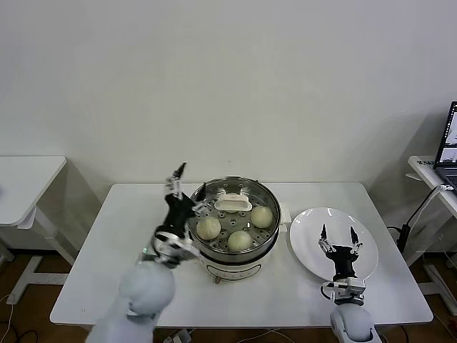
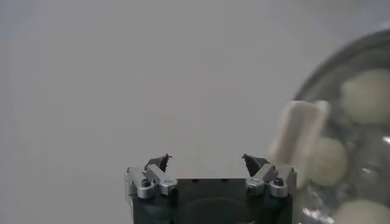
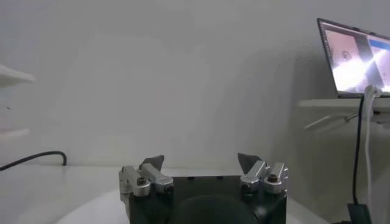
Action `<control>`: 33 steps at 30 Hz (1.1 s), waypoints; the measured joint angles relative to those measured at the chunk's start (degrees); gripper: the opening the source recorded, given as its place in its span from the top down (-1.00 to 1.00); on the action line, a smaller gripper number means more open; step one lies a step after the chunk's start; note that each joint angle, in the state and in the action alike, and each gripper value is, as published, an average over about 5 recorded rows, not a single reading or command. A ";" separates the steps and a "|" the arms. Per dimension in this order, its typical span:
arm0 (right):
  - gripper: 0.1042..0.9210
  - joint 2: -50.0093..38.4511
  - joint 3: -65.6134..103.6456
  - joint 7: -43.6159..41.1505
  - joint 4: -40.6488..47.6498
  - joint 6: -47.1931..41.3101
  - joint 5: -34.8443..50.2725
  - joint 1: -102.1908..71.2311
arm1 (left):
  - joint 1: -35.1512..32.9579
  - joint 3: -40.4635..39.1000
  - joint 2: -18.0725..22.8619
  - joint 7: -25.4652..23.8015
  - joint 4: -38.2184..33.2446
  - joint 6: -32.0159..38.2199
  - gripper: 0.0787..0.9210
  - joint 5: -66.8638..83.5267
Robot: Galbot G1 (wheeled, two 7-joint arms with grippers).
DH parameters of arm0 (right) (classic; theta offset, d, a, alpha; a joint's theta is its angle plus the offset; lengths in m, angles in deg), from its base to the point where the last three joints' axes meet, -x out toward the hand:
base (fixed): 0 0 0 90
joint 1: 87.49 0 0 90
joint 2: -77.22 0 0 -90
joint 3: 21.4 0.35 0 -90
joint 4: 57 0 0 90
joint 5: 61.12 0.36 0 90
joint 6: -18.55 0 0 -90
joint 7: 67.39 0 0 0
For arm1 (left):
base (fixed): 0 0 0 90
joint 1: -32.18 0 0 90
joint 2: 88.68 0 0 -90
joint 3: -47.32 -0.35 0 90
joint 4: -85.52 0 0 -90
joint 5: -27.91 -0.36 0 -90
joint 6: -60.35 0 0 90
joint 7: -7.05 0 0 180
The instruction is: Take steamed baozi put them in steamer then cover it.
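Note:
The steamer [image 1: 265,191] stands mid-table on its white base. The clear cover lies on it, its white handle [image 1: 233,203] up. Three steamed baozi [image 1: 208,228] [image 1: 240,241] [image 1: 262,216] show through the glass. My left gripper [image 1: 190,180] is open just left of the steamer's rim, fingers pointing forward, holding nothing. In the left wrist view my left gripper [image 2: 207,159] is empty, with the cover's handle [image 2: 298,134] and the baozi [image 2: 368,88] off to one side. My right gripper [image 1: 338,232] [image 3: 201,159] hangs open and empty over the white plate [image 1: 307,243].
The empty white plate sits right of the steamer. A second table [image 1: 25,179] stands at far left. A laptop [image 1: 448,143] [image 3: 353,58] rests on a desk at far right, with cables [image 1: 414,214] hanging beside it.

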State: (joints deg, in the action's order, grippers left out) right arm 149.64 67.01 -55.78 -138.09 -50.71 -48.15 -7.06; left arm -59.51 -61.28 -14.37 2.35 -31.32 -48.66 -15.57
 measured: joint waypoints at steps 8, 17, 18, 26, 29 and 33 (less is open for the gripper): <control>-0.76 -1.15 -0.78 -1.81 -2.92 -0.88 3.25 -1.78 | -0.06 9.91 -1.59 3.25 11.25 12.32 -0.77 22.14; -0.76 -1.73 -0.69 -3.83 -4.89 -1.72 5.76 -3.99 | -1.93 15.16 -1.07 3.66 18.94 20.99 -0.77 34.41; -0.76 -1.76 -0.77 -3.93 -5.03 -1.80 5.90 -4.15 | -2.16 15.45 -0.98 3.67 19.46 21.60 -0.77 35.17; -0.76 -1.90 -1.00 -4.48 -5.79 -2.10 6.54 -4.96 | -3.82 17.22 -0.88 3.41 21.99 25.07 -0.77 39.14; -0.76 -2.01 -1.02 -4.65 -6.03 -2.15 6.68 -5.32 | -4.36 17.53 -0.81 3.22 22.65 25.85 -0.77 40.11; -0.76 -2.13 -1.04 -4.94 -6.25 -2.20 6.81 -5.76 | -4.97 17.98 -0.56 3.08 23.03 26.56 -0.77 41.06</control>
State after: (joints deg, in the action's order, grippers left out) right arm 147.51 65.98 -60.72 -144.34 -52.91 -41.34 -12.82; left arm -64.48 -43.30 -14.93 5.43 -8.29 -22.10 25.49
